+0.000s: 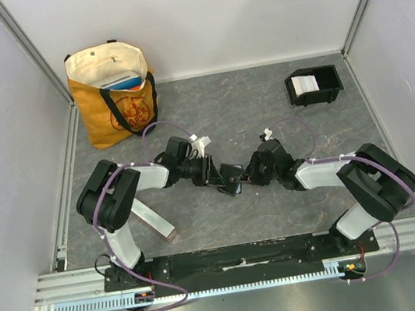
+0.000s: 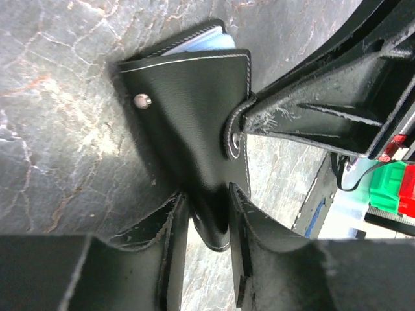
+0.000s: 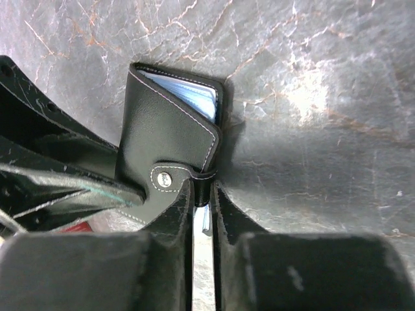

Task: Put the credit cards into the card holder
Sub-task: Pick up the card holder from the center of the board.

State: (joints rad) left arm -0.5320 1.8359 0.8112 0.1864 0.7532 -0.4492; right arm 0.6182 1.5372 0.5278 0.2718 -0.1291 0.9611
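1. While it is held mid-table, the stitched black leather wallet point(image 2: 188, 110) shows pale blue cards point(image 3: 185, 96) inside.
2. Left gripper point(image 2: 207, 214) opens at its edge; right gripper point(image 3: 204, 194) clamps its snap strap.
3. Boxy black card holder point(image 1: 329, 82) sits far right.

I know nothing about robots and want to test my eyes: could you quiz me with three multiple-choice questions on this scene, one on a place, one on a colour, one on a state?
1. Where does the tote bag stand?
A. far left corner
B. far right corner
C. between the arms

2. What colour are the cards peeking from the black wallet?
A. red
B. pale blue
C. green

3. How is the black wallet held?
A. lying free
B. by one gripper
C. by both grippers

Answers:
1 A: the bag stands far left, while the card holder is far right.
2 B: pale blue edges show in the right wrist view.
3 B: only the right gripper pinches it; the left gripper is opening.
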